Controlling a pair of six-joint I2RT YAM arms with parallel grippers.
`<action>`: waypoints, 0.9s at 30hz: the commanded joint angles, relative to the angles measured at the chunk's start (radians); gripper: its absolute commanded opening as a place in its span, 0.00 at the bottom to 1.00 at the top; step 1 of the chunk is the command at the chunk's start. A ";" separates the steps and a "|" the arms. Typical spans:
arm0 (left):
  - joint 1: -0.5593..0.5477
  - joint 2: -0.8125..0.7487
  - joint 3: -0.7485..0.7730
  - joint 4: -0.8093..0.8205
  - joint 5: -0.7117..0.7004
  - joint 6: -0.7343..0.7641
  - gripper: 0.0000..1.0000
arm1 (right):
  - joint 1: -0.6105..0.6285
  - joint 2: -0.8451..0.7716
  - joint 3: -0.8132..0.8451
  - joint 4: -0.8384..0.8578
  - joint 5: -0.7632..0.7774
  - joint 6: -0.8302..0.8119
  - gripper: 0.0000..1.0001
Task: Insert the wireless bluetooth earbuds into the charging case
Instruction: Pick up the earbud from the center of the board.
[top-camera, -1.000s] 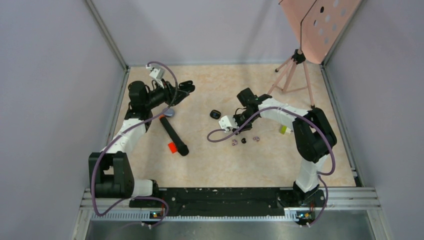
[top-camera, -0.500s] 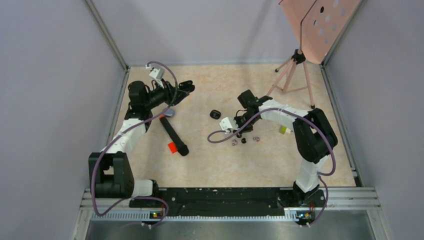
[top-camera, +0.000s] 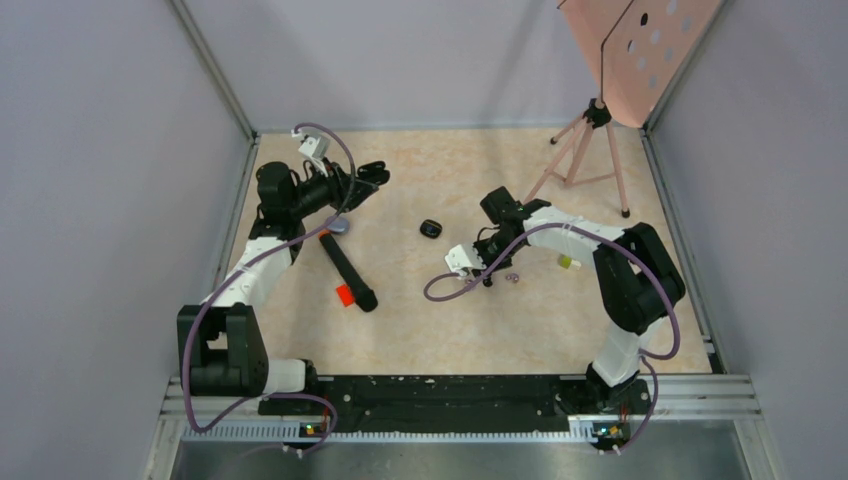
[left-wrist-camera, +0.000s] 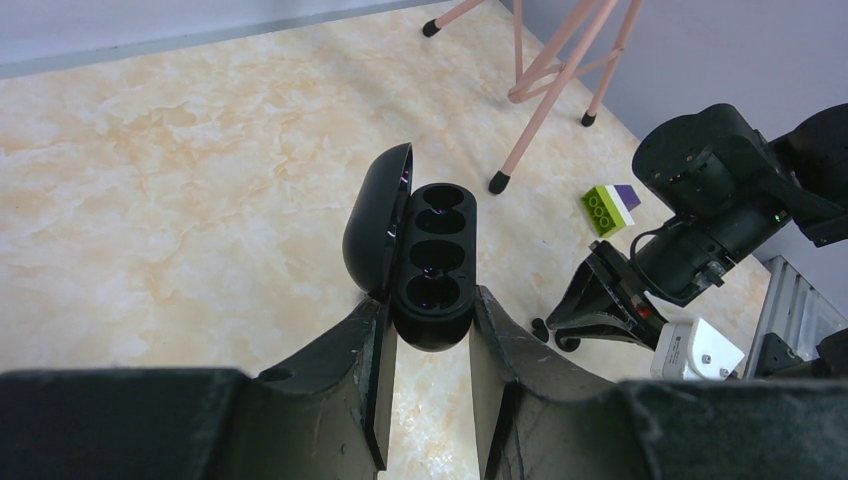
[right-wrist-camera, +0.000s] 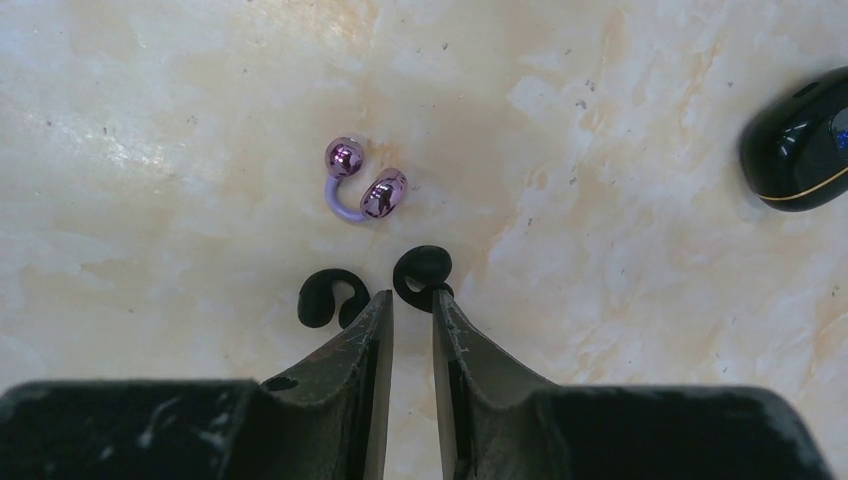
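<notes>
Your left jaws are clamped on the open black charging case (left-wrist-camera: 436, 250), held clear of the worktop (left-wrist-camera: 150, 200), lid swung back and hollows showing. Your right jaws point down at the worktop, narrowly apart. One black earbud (right-wrist-camera: 422, 270) touches their tips and a second black earbud (right-wrist-camera: 326, 298) lies just beside one finger. A purple earbud (right-wrist-camera: 362, 190) lies just beyond them. A closed black case (right-wrist-camera: 800, 140) rests well apart.
</notes>
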 joint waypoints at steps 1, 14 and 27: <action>0.005 -0.040 0.009 0.026 -0.006 0.006 0.00 | 0.012 0.000 -0.009 0.014 -0.009 -0.036 0.22; 0.005 -0.038 0.010 0.020 -0.012 0.006 0.00 | 0.018 0.036 -0.001 0.010 -0.004 -0.053 0.20; 0.004 -0.037 0.015 0.003 -0.016 0.012 0.00 | 0.021 0.083 0.017 0.005 0.027 -0.057 0.26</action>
